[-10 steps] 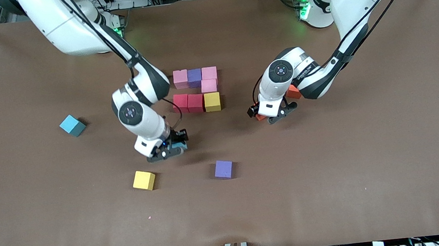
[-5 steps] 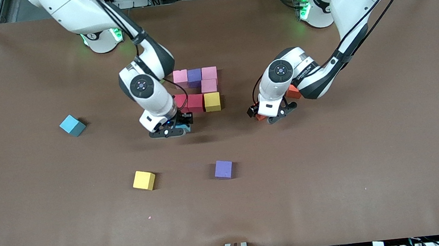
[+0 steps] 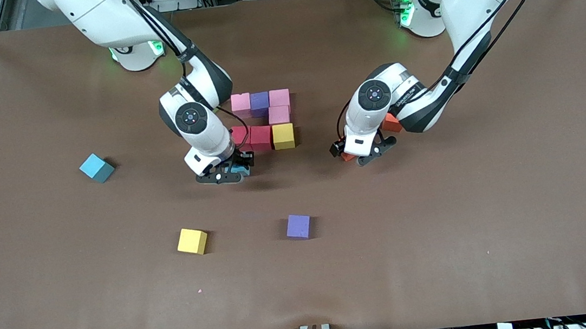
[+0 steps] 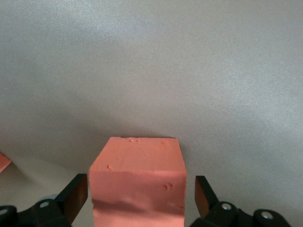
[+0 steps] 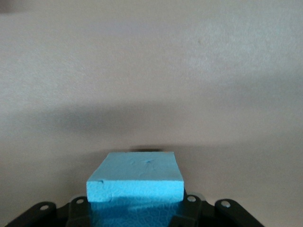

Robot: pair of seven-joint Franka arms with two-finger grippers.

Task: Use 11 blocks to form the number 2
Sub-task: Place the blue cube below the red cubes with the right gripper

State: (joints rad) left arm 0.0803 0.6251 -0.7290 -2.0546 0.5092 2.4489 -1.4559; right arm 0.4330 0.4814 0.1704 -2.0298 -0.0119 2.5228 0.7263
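Observation:
The partly built number 2 [image 3: 266, 118] has a pink, purple, pink row, a pink block under it, then two red blocks and a yellow one. My right gripper [image 3: 227, 172] is shut on a light blue block [image 3: 239, 168] and hangs low over the table beside the red block [image 3: 240, 134] at the row's end. In the right wrist view the blue block [image 5: 136, 178] fills the right gripper [image 5: 137, 210]. My left gripper [image 3: 364, 156] is open, astride an orange block [image 3: 347, 156] on the table. In the left wrist view the orange block [image 4: 137, 182] sits between its fingers [image 4: 75, 196] with gaps on both sides.
A second orange block [image 3: 391, 122] lies half hidden under the left arm. Loose on the table nearer the camera are a yellow block [image 3: 192, 241] and a purple block [image 3: 298, 226]. A blue-teal cube [image 3: 96, 168] sits toward the right arm's end.
My right gripper has carried the light blue block from above the loose yellow block over to the red blocks' row. The left arm has not moved.

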